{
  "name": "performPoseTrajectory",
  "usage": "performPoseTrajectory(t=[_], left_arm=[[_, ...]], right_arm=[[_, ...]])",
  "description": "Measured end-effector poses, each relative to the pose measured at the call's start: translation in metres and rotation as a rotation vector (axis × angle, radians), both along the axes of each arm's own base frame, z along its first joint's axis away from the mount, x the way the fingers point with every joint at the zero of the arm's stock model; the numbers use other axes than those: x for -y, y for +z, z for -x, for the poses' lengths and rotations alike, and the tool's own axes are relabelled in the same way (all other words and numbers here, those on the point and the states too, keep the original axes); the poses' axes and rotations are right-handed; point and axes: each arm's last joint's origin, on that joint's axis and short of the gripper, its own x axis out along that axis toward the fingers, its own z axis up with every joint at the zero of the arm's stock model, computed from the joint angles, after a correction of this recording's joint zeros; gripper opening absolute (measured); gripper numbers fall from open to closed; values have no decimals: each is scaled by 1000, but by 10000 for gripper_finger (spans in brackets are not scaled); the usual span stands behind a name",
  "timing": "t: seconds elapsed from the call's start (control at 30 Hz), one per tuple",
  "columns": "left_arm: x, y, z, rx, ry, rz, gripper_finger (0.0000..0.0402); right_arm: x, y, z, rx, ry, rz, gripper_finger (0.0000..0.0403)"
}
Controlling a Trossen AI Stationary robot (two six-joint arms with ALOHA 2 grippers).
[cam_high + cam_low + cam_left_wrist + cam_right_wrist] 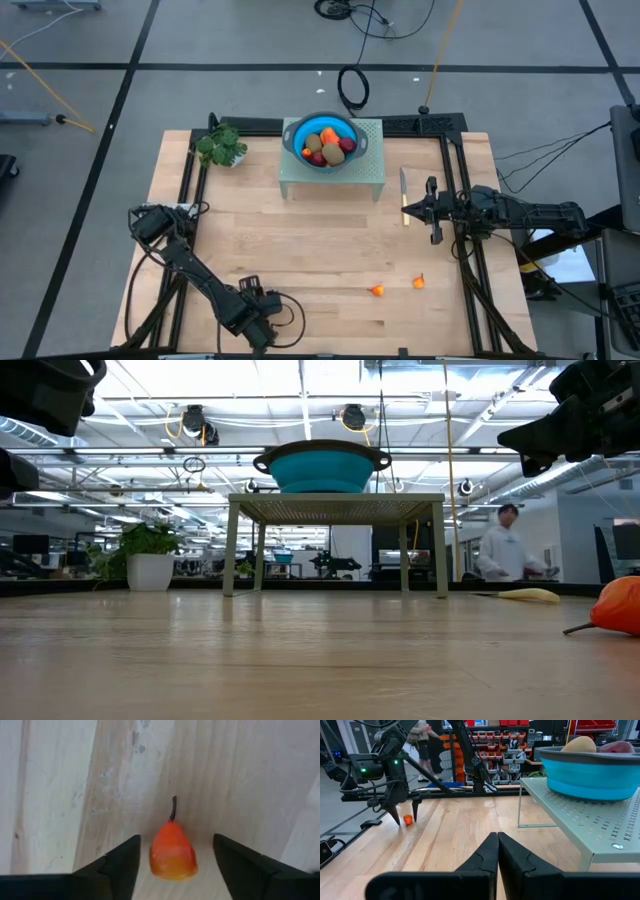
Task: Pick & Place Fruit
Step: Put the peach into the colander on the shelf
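Bright, even overhead strip lights [300, 405] glare above the tabletop [300, 260]; shadows stay soft, and the person [505, 545] beyond it is blurred.

Grey taped floor [90, 200]; bright ceiling lights [200, 380].

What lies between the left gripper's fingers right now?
A small orange-red fruit with a dark stem, lying on bare wood. The left wrist view shows a gap between it and each of the left gripper's fingers.
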Motion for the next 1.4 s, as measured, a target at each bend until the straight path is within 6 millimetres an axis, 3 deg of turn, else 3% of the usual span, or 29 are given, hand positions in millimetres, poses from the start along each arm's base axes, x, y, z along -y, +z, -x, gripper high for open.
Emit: performPoseTrajectory(t=[0.5,0.87,1.1,1.4], left_arm=[[0,0,0,-20,35,26,106],[-8,7,-13,-17,143,51,104],[-18,32,-23,38,177,100,94],[-41,86,-21,153,255,229,101]], right_arm=[[0,0,0,0,0,0,4],[0,0,0,0,0,0,4],[0,0,0,0,0,0,4],[0,0,0,0,0,0,4]])
